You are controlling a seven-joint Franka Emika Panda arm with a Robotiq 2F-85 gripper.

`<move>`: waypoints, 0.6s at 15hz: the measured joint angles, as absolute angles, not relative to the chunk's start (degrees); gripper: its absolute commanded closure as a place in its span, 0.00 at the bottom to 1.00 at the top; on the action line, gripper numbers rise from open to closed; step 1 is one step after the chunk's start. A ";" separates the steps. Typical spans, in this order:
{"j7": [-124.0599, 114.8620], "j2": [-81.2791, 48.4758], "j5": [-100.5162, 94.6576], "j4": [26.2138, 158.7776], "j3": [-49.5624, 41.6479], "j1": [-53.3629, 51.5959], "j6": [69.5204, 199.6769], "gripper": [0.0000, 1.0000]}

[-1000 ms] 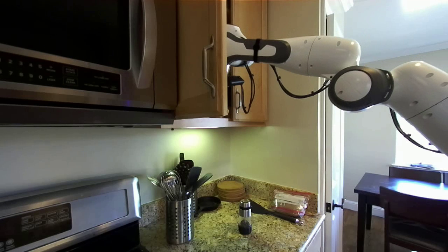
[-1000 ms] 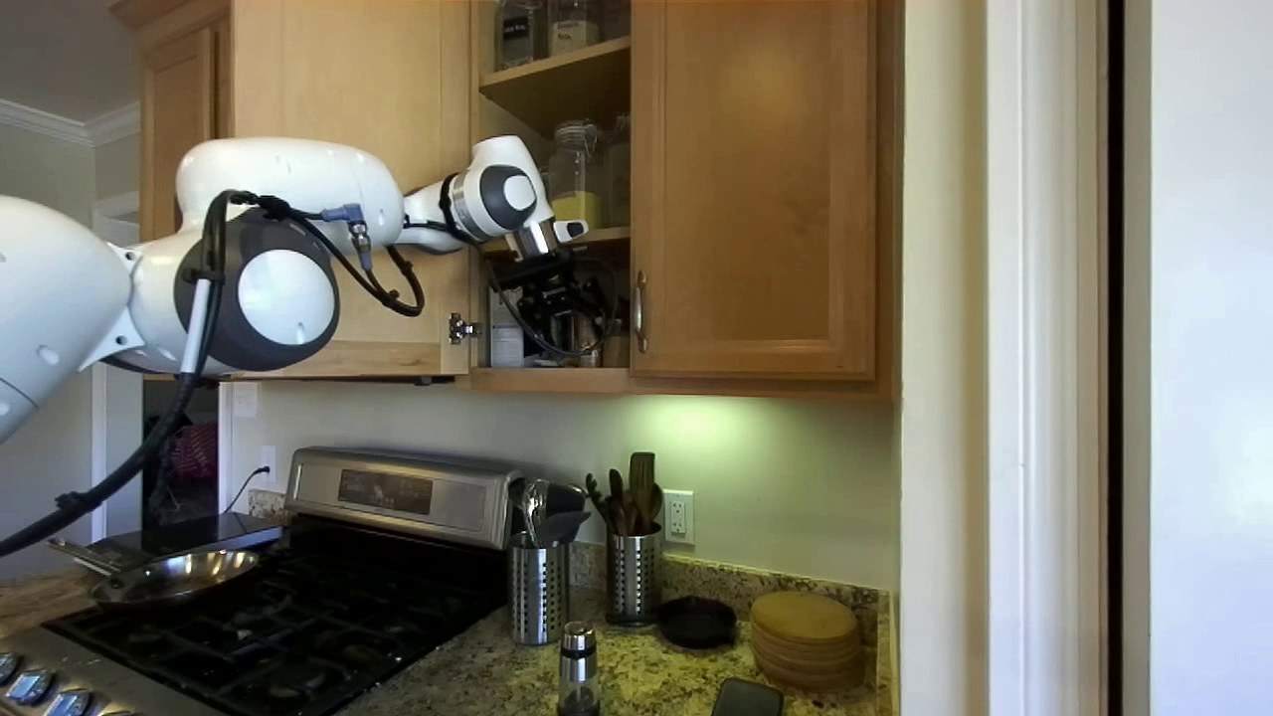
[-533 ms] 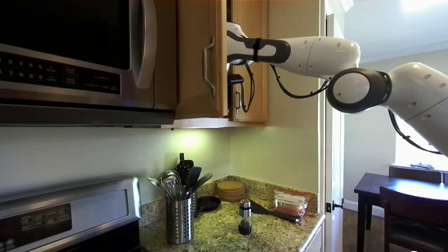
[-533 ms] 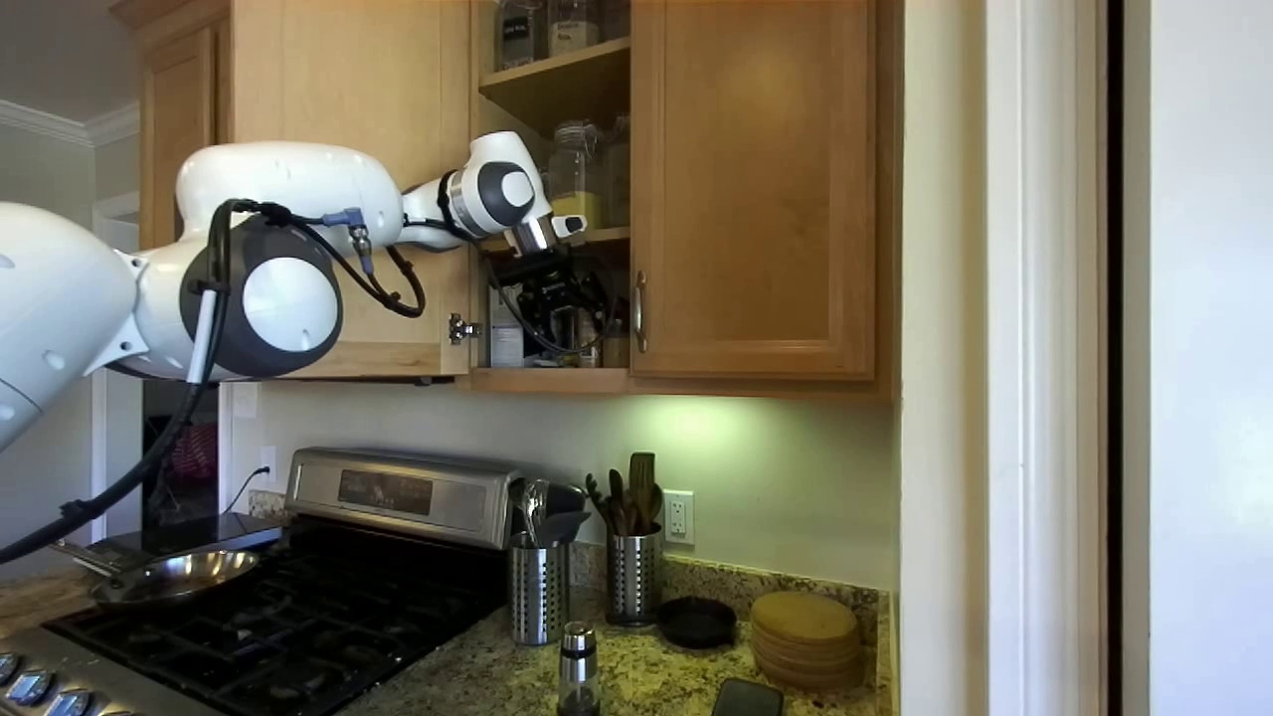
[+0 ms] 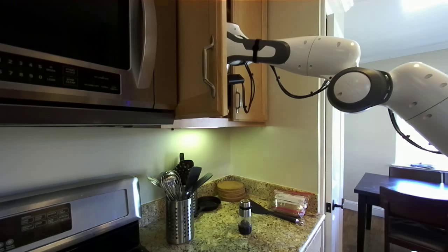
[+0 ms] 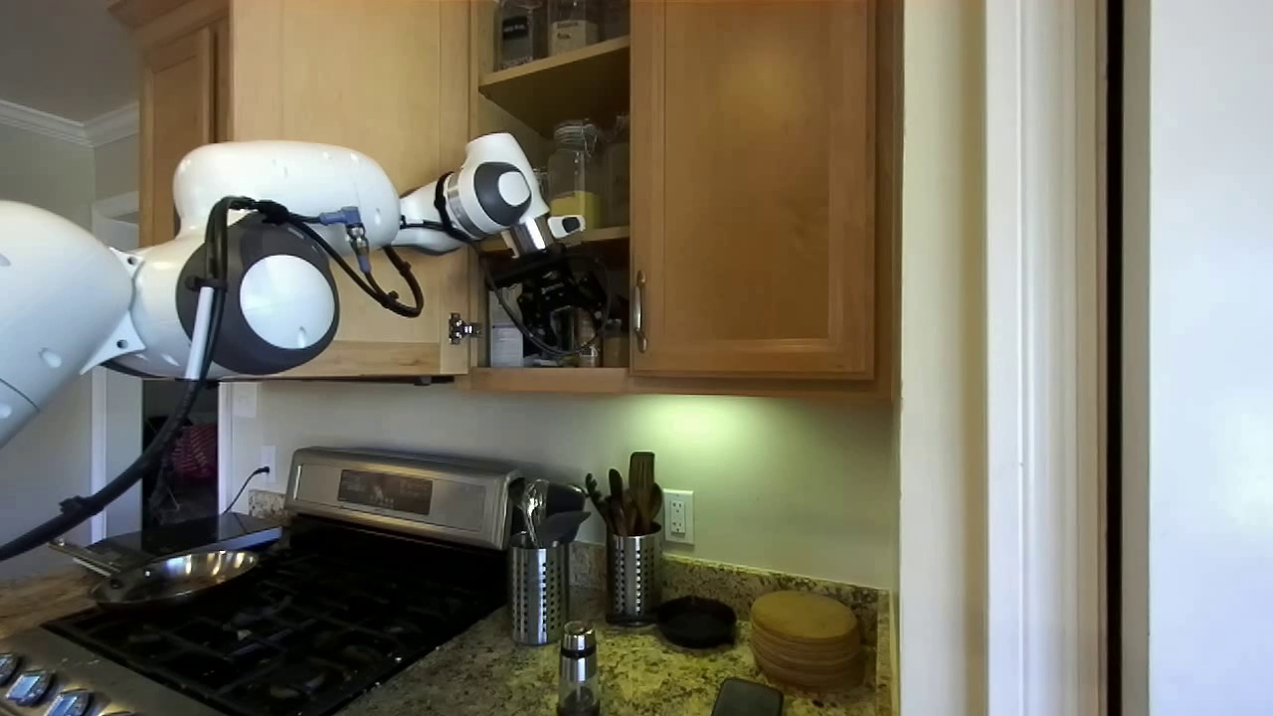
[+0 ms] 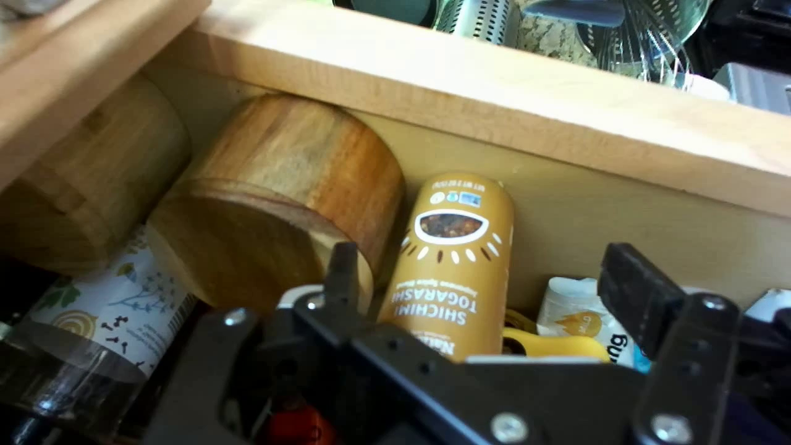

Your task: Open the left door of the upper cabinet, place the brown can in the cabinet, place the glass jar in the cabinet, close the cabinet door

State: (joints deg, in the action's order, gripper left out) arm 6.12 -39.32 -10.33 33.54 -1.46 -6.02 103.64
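The brown can point(image 7: 454, 266) stands on the shelf board inside the upper cabinet point(image 6: 547, 380). In the wrist view my gripper point(image 7: 481, 256) is open, its fingers point(image 7: 642, 290) apart on either side of the can; the can's top end is hidden behind the gripper body. A wider gap shows between can and right finger than on the left. In an exterior view the gripper point(image 6: 562, 303) reaches into the lowest compartment, fingertips hard to make out. The left door point(image 6: 348, 89) is swung wide. The glass jar point(image 5: 245, 218), slim and clear with a silver-and-black top, stands upright on the counter.
A round wooden container point(image 7: 290, 167) sits close beside the can, and a labelled jar point(image 7: 111, 321) lies beyond it. A packet point(image 7: 575, 306) is on the can's other side. The cabinet's front rail point(image 7: 494, 93) borders the shelf. The right door point(image 6: 756, 189) is closed.
The arm has shifted only slightly; in an exterior view the wrist and gripper sit a touch higher. The door and the glass jar have not moved.
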 measured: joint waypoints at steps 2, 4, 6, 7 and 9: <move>4.48 -39.04 -11.29 33.84 -1.53 -6.84 103.64 0.00; 2.34 -38.92 -12.06 34.25 -1.59 -7.63 103.64 0.00; 0.50 -38.76 -12.20 35.01 -1.60 -8.27 103.61 0.00; -0.41 -38.59 -12.22 35.58 -1.60 -8.49 103.51 0.00; -1.86 -38.00 -12.22 37.32 -1.60 -8.80 102.79 0.00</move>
State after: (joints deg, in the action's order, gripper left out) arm -1.86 -38.00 -12.22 37.32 -1.60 -8.80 102.79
